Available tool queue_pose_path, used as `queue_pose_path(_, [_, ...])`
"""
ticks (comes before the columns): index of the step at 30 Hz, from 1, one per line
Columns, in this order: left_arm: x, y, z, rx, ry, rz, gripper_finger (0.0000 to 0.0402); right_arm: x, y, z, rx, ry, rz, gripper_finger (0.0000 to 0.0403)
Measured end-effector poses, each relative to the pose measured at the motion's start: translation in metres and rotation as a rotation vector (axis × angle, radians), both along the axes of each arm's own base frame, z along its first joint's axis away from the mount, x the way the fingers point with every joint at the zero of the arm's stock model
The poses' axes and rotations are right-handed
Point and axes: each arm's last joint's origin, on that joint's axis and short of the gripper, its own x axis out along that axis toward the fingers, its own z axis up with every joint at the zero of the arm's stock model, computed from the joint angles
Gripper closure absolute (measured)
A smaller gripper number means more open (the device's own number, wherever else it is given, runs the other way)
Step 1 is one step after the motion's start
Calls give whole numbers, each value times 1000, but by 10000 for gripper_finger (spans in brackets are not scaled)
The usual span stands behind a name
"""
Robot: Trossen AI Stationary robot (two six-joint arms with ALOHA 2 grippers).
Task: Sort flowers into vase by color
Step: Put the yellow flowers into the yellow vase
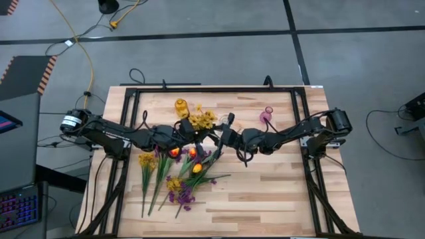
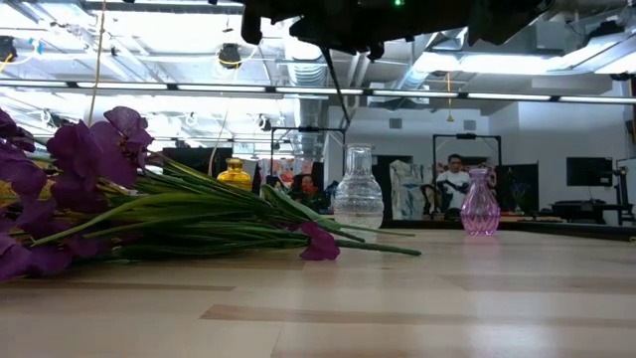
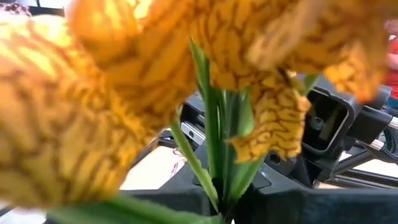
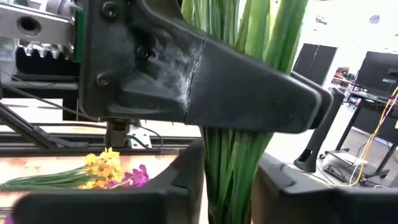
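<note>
Yellow vase [image 2: 235, 174]; clear vase [image 2: 358, 195]; pink vase [image 2: 480, 206]; purple blooms [image 2: 94, 149]; brown-veined yellow petals [image 3: 93, 112]; green stems [image 4: 239, 155].

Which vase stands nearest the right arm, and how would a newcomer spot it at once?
Start at the wooden table and follow its far edge toward the right arm's side. There, apart from the flower pile, stands the pink vase, empty. The yellow vase and the clear vase sit nearer the flowers; only this one is pink glass.
</note>
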Motion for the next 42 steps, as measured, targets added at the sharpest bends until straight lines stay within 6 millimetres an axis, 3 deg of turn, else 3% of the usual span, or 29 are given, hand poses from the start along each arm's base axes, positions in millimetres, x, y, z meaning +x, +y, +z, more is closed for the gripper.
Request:
queue_pose_path(6, [0,0,-1,1,7,5,399,-7,-1,3,-8,83,-57,188])
queue_pose_path(10, [0,1,-1,22,22,25,399,-16,2,11,0,132,-62,158])
queue_pose_path(19, [0,1,-4,73,69,44,399,-41,7,31,3,217,-36,153])
queue_pose_path(26, [-8,9,5,196,117,203,399,-60,6,44,26,253,-34,154])
queue_pose_path(33, [-28,36,22,207,146,296,399,-76,2,58,42,242,-36,154])
queue_pose_path(42, [-74,87,40,133,213,409,399,-81,1,62,43,238,-36,154])
